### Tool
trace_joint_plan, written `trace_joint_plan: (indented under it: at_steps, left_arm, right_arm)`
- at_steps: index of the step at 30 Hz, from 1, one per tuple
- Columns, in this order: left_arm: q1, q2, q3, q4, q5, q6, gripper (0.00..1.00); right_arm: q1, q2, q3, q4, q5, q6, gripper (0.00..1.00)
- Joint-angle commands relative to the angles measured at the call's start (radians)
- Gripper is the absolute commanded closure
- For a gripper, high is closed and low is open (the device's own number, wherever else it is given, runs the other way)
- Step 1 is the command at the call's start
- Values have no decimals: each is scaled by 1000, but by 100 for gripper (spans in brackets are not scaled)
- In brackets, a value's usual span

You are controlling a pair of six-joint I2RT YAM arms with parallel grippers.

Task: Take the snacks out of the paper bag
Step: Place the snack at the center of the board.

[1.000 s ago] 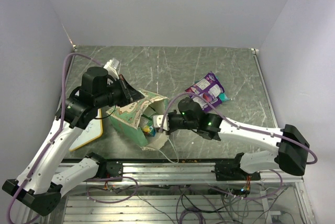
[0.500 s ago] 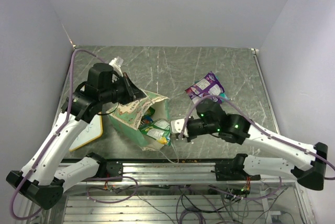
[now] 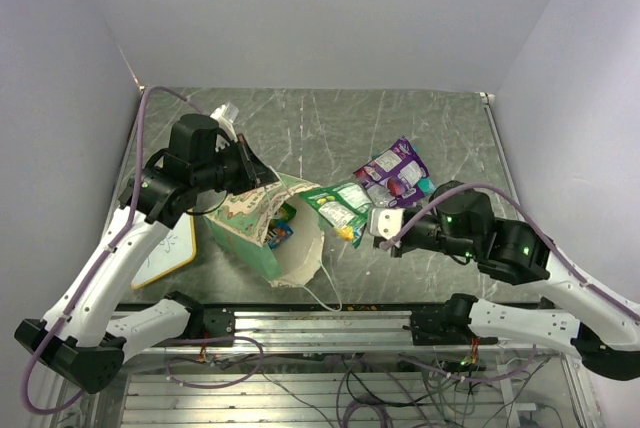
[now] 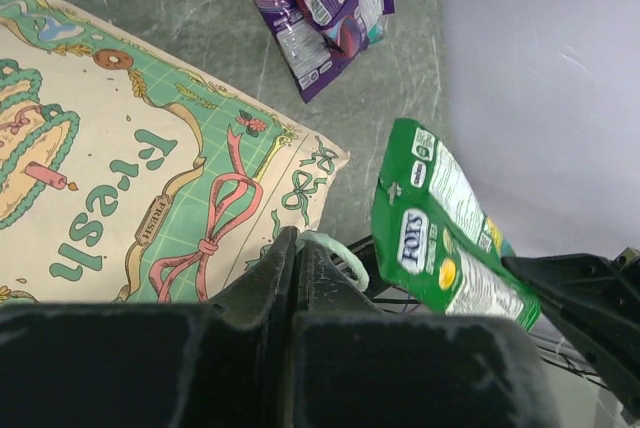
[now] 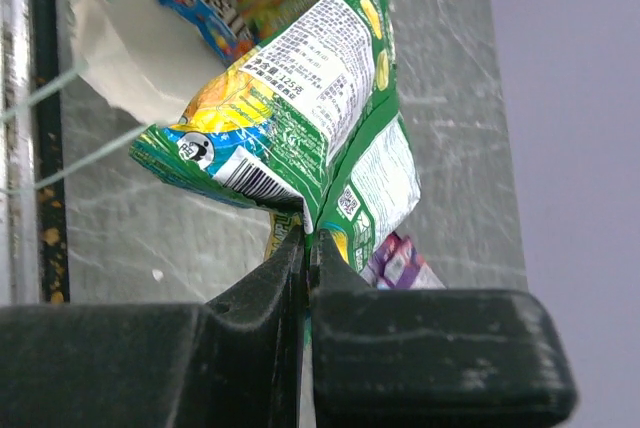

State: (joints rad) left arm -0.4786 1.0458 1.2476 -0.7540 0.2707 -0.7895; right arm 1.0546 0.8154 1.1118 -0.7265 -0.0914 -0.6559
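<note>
R gripper (image 5: 308, 240) jaws pinch green packet (image 3: 342, 206) right of paper bag (image 3: 250, 226); L gripper (image 4: 295, 248) jaws clamp bag's cord handle.

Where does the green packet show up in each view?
Top external: green packet, centre, just right of the bag mouth.
Left wrist: right of centre, in the air.
Right wrist: centre, pinched by the right gripper.
Shared landmark: purple packet on the table.
</note>
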Motion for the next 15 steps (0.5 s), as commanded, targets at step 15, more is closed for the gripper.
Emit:
trace_joint_plan:
  at_steps: [15]
  left_arm:
    - [23, -11, 58, 12, 15, 72, 93]
  right_arm:
    - [-314, 222, -141, 405, 601, 319, 100]
